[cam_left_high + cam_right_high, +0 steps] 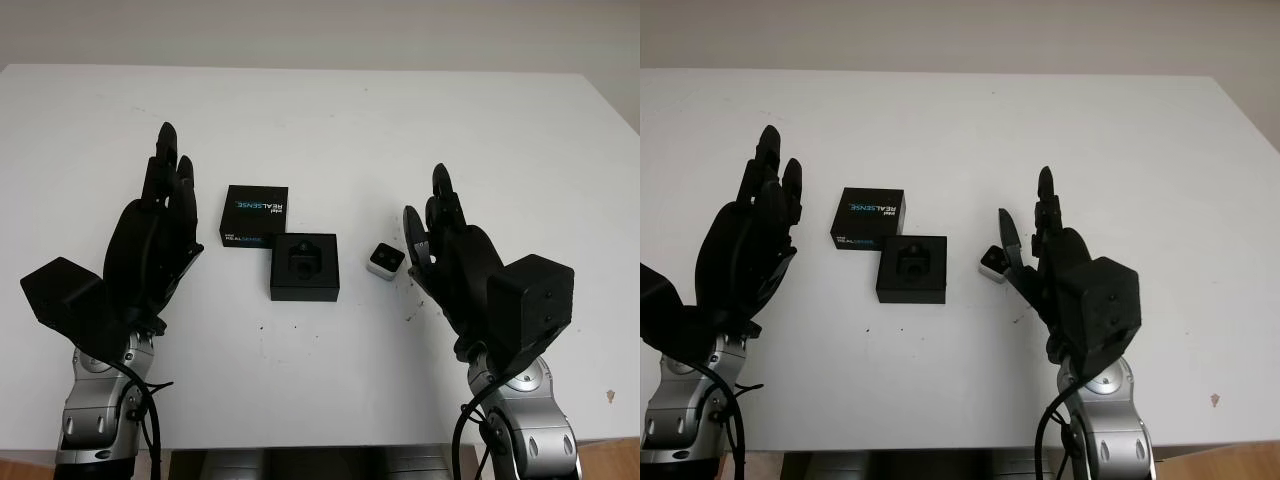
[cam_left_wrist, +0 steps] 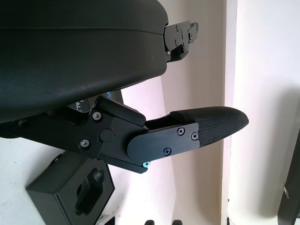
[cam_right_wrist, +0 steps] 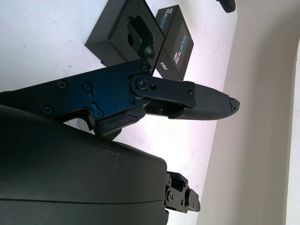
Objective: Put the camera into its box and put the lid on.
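The small silver-grey camera (image 1: 384, 259) sits on the white table (image 1: 330, 120), just to the right of its box (image 1: 305, 267) and apart from it. The box is a black open tray with a shaped recess in its foam, and nothing lies in that recess. Touching the box's far left corner is the black lid (image 1: 255, 216), lying flat with its white and blue lettering facing up.

The right hand (image 1: 438, 240) is nearest the camera, just to its right and raised above the table, open and holding nothing; one fingertip reaches close to the camera, but I cannot tell whether it touches. From the right wrist view the box and lid lie beyond a black finger (image 3: 206, 104).

The left hand (image 1: 160, 225) is up over the table to the left of the lid, open too, gripping nothing.
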Robot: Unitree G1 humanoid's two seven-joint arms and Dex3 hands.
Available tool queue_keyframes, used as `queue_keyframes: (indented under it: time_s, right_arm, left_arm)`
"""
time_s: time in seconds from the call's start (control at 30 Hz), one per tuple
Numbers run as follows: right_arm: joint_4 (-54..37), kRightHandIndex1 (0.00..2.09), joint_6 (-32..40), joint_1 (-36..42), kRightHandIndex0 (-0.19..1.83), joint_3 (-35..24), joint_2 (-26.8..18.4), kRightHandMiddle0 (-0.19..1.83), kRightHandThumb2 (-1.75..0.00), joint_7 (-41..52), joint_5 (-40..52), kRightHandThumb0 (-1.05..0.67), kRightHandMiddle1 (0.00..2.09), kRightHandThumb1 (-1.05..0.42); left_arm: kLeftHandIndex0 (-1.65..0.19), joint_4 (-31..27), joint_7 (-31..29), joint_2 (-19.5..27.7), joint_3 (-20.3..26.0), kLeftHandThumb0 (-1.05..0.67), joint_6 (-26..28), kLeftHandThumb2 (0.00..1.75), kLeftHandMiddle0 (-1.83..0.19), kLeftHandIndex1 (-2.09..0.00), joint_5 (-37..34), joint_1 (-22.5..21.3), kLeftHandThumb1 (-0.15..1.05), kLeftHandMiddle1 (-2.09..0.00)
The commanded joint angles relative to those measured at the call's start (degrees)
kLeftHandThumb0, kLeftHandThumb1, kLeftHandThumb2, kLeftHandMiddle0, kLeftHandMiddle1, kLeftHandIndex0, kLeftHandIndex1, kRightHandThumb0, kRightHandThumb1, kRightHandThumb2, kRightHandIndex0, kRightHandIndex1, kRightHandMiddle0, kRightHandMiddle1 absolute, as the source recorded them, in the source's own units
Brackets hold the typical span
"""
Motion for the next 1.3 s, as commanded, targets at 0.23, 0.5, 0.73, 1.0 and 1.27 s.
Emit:
queue_keyframes:
  time_s: [0.23,0.5,0.73,1.0,1.27]
  right_arm:
    - [0.9,0.0,-0.1,-1.0,-0.19,0.4,-0.1,-0.19,-0.55,0.0,-0.2,-0.77,0.0,-1.05]
    - [4.1,0.03,-4.2,-6.3,-0.14,-5.1,-3.7,-0.12,-0.36,3.1,3.4,-0.74,0.04,-1.05]
    - [10.3,0.17,-10.4,-14.2,0.17,-9.3,-18.5,0.19,-0.04,14.4,3.3,-0.52,0.19,-0.91]
    - [20.2,0.27,-25.2,-23.6,0.39,-1.5,-36.1,0.15,-0.05,25.9,-10.6,-0.34,0.76,-0.75]
    - [23.3,0.12,-36.2,-28.0,0.41,5.7,-43.7,0.37,-0.05,29.6,-24.3,-0.3,0.28,-0.76]
  left_arm:
    - [0.19,0.4,-0.3,0.1,0.1,-0.83,-0.5,0.66,0.19,0.0,-0.1,-0.9,1.05,0.0]
    - [0.19,1.2,-0.3,0.4,0.7,-0.82,-0.9,0.66,0.19,0.0,-0.3,-1.4,1.05,0.0]
    - [0.19,1.5,-0.5,0.4,0.4,-0.83,-0.9,0.67,0.19,0.0,-0.2,-1.9,1.05,0.0]
    - [0.19,2.4,-1.3,0.3,0.5,-0.83,-1.8,0.68,0.19,0.0,-0.5,-2.2,1.05,0.0]
    - [0.19,2.3,-1.5,0.7,0.6,-0.84,-1.4,0.68,0.19,0.0,-0.5,-2.1,1.05,0.0]
